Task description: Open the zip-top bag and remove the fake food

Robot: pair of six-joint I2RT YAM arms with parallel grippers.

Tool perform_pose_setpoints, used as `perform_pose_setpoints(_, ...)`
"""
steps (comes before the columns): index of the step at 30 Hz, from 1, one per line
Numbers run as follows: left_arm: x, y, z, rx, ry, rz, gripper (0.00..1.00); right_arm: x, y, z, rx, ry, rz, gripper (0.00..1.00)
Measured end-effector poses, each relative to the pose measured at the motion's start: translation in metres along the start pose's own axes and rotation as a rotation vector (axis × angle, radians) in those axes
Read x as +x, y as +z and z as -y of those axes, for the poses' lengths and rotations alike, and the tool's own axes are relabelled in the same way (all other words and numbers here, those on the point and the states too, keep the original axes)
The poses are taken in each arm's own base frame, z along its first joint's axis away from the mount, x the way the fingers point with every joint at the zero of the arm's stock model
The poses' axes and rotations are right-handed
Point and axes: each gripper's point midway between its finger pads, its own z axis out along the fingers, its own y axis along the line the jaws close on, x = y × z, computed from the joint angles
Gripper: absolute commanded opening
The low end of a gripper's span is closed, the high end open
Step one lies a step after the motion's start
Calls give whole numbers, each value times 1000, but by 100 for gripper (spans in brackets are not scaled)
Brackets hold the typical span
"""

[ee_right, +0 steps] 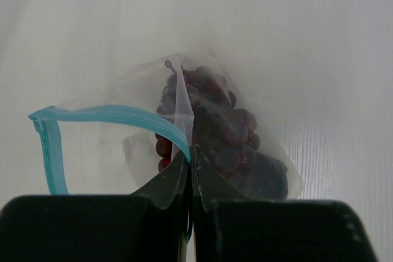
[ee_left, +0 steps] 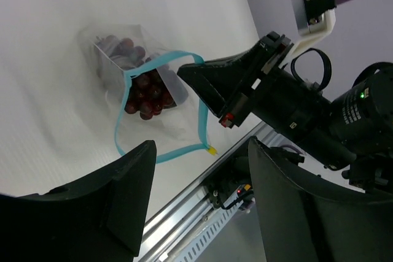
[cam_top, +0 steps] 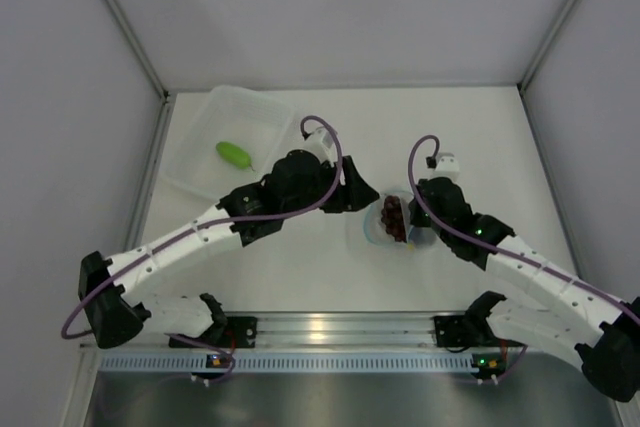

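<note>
The clear zip-top bag (cam_top: 368, 231) lies mid-table with its light blue zip strip (ee_left: 161, 61) pulled open into a loop. A dark red grape bunch (ee_right: 222, 128) sits inside it, with a darker roundish lump (ee_right: 269, 176) next to the bunch. My right gripper (ee_right: 191, 151) is shut on the blue strip at the bag's mouth, which the left wrist view also shows. My left gripper (ee_left: 202, 197) hovers just left of the bag, open, with nothing between its fingers. A bright green piece (cam_top: 232, 154) lies in the tub, away from the bag.
A translucent rectangular tub (cam_top: 245, 107) stands at the back left, close behind my left arm. An aluminium rail (cam_top: 330, 332) runs along the near table edge. Grey enclosure walls bound the table on the left, back and right.
</note>
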Motion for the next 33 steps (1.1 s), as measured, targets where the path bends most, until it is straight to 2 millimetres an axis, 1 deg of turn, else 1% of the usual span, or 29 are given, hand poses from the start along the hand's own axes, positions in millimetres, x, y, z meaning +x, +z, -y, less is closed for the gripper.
perform_pose_setpoints(1, 9, 3, 6, 3, 13, -10, 66, 0, 0, 1, -1, -3, -2, 0)
perform_pose_setpoints(3, 20, 12, 9, -7, 19, -23, 64, 0, 0, 1, -4, -12, -3, 0)
perform_pose_setpoints(8, 49, 41, -2, -64, 11, -79, 63, 1, -3, 4, 0, -41, -8, 0)
perform_pose_setpoints(10, 57, 49, -1, -64, 5, -91, 62, 1, -5, 6, 7, -49, -13, 0)
perform_pose_setpoints(11, 64, 52, 1, -60, 7, -104, 61, 0, -6, 7, 10, -53, -14, 0)
perform_pose_setpoints(13, 73, 57, 5, -52, 0, -116, 58, -3, -7, 6, 10, -53, -12, 0)
perform_pose_setpoints(15, 80, 64, 6, -49, -8, -124, 57, -6, -10, 6, 5, -48, -4, 0)
perform_pose_setpoints(17, 84, 70, 4, -57, -22, -128, 57, -8, -14, 5, -2, -38, 8, 0)
perform_pose_setpoints(22, 87, 89, -8, -102, -66, -99, 58, -18, -22, 1, -38, 12, 55, 0)
perform_pose_setpoints(26, 97, 111, -22, -157, -91, -97, 57, -11, -19, 1, -47, 42, 54, 0)
perform_pose_setpoints(27, 99, 117, -24, -167, -95, -98, 55, -8, -18, 1, -46, 44, 51, 0)
perform_pose_setpoints(30, 103, 135, -30, -198, -97, -93, 55, -2, -15, 4, -38, 48, 39, 0)
perform_pose_setpoints(33, 108, 145, -36, -224, -87, -80, 55, -2, -16, 5, -34, 48, 42, 0)
